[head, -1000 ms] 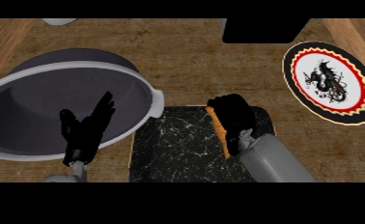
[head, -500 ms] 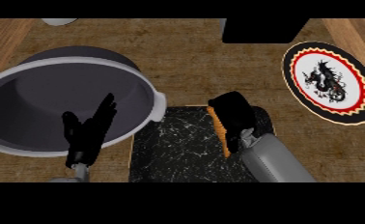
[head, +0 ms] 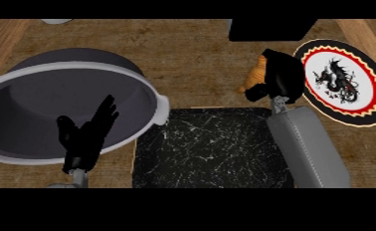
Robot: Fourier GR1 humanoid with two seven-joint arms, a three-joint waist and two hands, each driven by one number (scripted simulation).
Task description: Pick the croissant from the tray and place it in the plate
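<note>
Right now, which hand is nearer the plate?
Right. The right hand, curled round the croissant, is just beside the plate; the left hand rests open over the grey bowl, far across.

Dim, even light — soft shadows, no glare — textures slightly blurred throughout.

Golden-brown croissant point(head: 256, 73) in curled right hand point(head: 279, 78), beside red-rimmed dragon plate point(head: 337, 82), beyond black marbled tray point(head: 209, 148).

Black marbled tray point(head: 213, 150) on wooden counter point(head: 191, 56)
</note>
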